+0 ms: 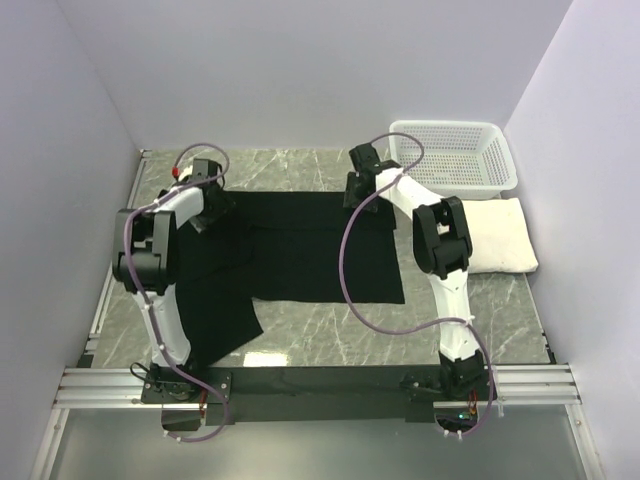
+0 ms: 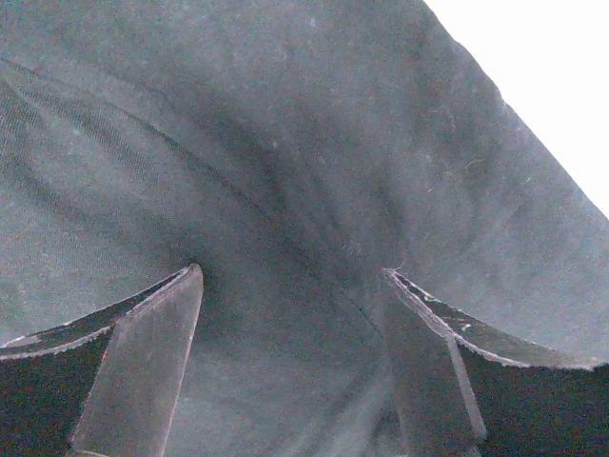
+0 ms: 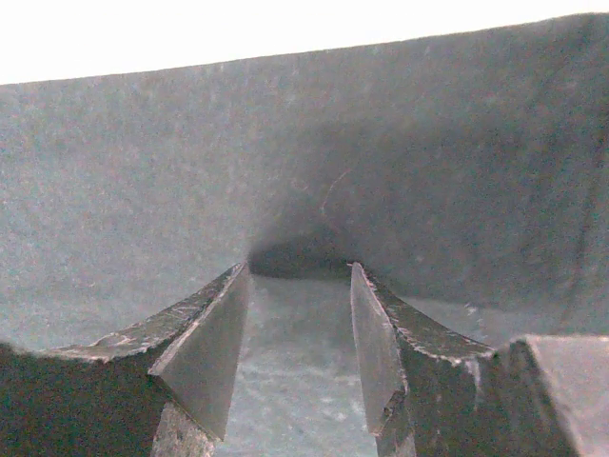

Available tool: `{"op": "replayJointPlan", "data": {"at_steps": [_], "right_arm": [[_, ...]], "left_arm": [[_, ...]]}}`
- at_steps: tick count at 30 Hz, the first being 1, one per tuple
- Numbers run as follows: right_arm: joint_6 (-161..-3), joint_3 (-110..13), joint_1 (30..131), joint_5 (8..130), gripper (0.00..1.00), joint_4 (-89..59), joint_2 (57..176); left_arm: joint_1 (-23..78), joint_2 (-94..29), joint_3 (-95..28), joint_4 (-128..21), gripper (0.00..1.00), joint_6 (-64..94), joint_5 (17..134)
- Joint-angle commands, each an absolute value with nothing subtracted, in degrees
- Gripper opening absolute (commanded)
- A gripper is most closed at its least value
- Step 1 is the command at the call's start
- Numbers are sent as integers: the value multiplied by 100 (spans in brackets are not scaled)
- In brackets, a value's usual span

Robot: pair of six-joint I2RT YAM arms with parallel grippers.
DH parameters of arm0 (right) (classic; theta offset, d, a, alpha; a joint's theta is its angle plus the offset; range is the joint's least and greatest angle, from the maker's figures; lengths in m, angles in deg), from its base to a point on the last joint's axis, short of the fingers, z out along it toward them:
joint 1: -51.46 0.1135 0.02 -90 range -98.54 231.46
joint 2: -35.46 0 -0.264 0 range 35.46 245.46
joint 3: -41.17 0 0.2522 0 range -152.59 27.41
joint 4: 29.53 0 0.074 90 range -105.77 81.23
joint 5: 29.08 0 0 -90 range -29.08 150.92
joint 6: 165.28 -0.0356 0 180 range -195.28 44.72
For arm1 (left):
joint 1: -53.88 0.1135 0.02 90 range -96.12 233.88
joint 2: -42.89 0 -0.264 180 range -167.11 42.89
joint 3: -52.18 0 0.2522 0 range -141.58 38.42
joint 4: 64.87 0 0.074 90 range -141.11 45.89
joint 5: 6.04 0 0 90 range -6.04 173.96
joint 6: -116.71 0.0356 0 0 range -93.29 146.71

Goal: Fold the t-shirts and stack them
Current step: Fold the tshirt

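Note:
The black t-shirt lies spread flat across the middle of the table, one part trailing toward the near left. My left gripper is down at its far left part. In the left wrist view it is open, and black cloth fills the gap between its fingers. My right gripper is at the shirt's far right corner. In the right wrist view it is open, with black cloth between the fingers and a fold of the cloth at their tips. The cream-white t-shirt lies folded at the right.
A white mesh basket stands at the far right corner, just behind the cream-white shirt. The marble table is walled on three sides. A metal rail runs along the near edge at the arm bases.

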State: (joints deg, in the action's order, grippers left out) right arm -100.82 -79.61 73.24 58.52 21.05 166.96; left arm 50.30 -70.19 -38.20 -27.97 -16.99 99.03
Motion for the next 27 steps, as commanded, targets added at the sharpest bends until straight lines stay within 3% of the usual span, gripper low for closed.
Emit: {"op": "replayJointPlan", "data": {"at_steps": [1,6,11,22,27], "right_arm": [[-9884,-8603,7098,5819,54,2255,16992],[-9682,-9264,7027,5951,54,2325,17169],[-9690,-8730,7088,6074,55,2036,16267],[-10296,-5067,7405,5652,56,1719,13244],[-10499,-3625,7440,5679,56,1648,12336]], "left_arm": [[5001,-7794,-4329,-2755,80,-1768,9223],[5010,-8033,-5262,-2562,83,-1759,9318],[5071,-7103,-5220,-2545,91,-1776,9635],[6222,-4099,-2216,-2579,91,-1794,9363],[6626,-3411,-1143,-2571,90,-1812,9451]]}}
